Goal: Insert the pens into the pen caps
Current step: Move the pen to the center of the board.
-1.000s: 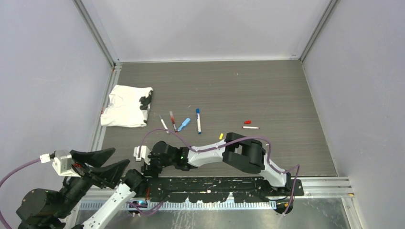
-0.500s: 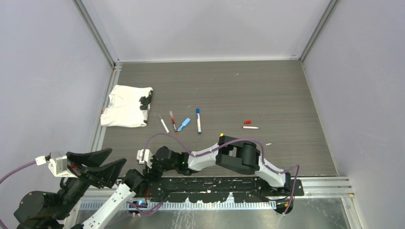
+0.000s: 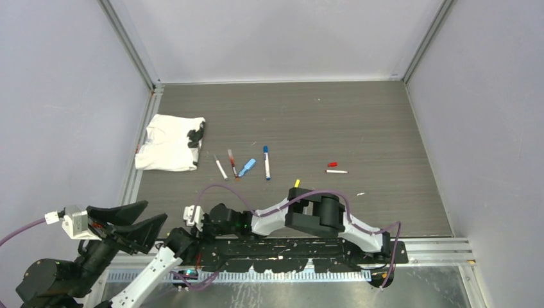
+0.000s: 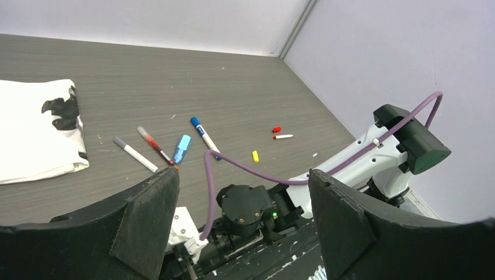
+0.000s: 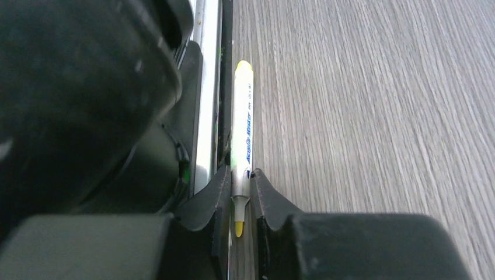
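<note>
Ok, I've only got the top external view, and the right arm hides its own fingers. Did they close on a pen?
Observer: Yes, the right wrist view shows the right fingers shut on a yellow pen.
Operator: Which end?
Observer: Near its bare yellow tip, which points back toward the camera.
Operator: Where does it lie?
Observer: Right alongside the metal rail, parallel to it.

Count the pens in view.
5. Grey pen, red pen and blue pen lie side by side centrally; red-tipped pen to their right; yellow pen in the right gripper. More may be hidden.
</note>
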Available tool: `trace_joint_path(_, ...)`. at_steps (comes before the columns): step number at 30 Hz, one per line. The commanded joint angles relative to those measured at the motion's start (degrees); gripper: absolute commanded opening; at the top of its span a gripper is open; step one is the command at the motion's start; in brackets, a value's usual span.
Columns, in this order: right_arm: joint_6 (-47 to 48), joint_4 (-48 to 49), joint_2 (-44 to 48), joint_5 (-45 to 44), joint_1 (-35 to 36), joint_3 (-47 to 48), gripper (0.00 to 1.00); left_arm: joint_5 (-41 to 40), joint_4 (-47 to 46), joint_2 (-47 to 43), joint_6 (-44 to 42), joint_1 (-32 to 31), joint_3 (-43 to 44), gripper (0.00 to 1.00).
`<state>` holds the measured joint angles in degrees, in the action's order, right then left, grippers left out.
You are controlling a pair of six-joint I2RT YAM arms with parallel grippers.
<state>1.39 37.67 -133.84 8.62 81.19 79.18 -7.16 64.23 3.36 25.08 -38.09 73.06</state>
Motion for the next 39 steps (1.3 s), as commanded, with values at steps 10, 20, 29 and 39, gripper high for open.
trace_joint_path(10, 9.6, -15.5, 20.5, 6.7, -8.3, -21.6, 0.01, 3.3, -1.4, -1.7, 2.7, -0.3, -6.2, 0.82)
trace_joint_path(20, 32.0, -58.9, 36.0, 10.7, -21.9, -24.0, 0.24, 5.6, -8.4, -2.6, 6.4, -0.4, -14.8, 0.81)
trace_joint_path(29, 45.6, -88.3, 42.4, 20.2, -30.1, -11.7, 0.75, 19.9, -19.6, -0.9, 5.3, -0.3, -26.6, 0.81)
trace_joint_path(39, 50.6, -126.5, 35.0, 21.5, -43.8, 22.7, 0.77, 30.2, -37.1, 9.2, 4.7, -0.3, -39.8, 0.86)
